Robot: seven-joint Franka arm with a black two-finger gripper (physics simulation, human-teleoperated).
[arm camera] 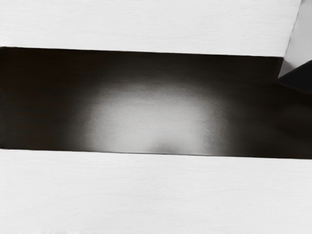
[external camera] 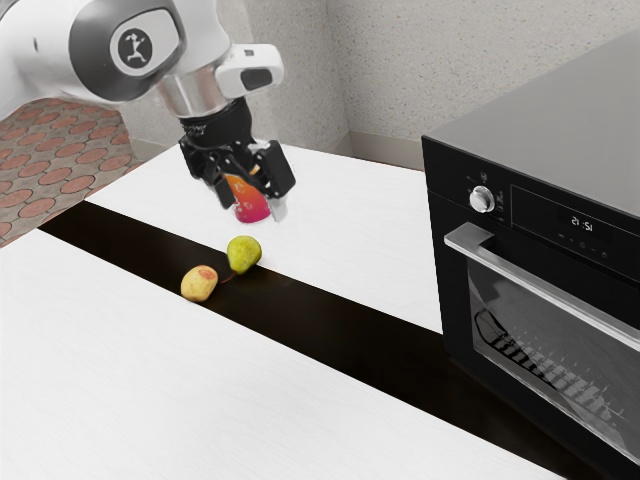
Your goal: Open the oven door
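Observation:
The black oven (external camera: 448, 260) stands at the exterior view's right, its glass door (external camera: 540, 350) closed in the front face. A silver bar handle (external camera: 560, 290) runs along the door's upper edge. My gripper (external camera: 254, 208) is above the table toward the exterior view's left, well apart from the handle, with its fingers spread. In the wrist view, a grey and dark corner (arm camera: 298, 46), apparently the oven's, shows at the edge. The oven's far end is outside the exterior view.
A green pear (external camera: 244, 254) and a yellowish fruit (external camera: 199, 284) lie near the dark strip (external camera: 330, 320) of the white table (external camera: 150, 370). An orange-pink object (external camera: 250, 203) shows behind the gripper. A silver knob (external camera: 482, 199) sticks out above the oven handle.

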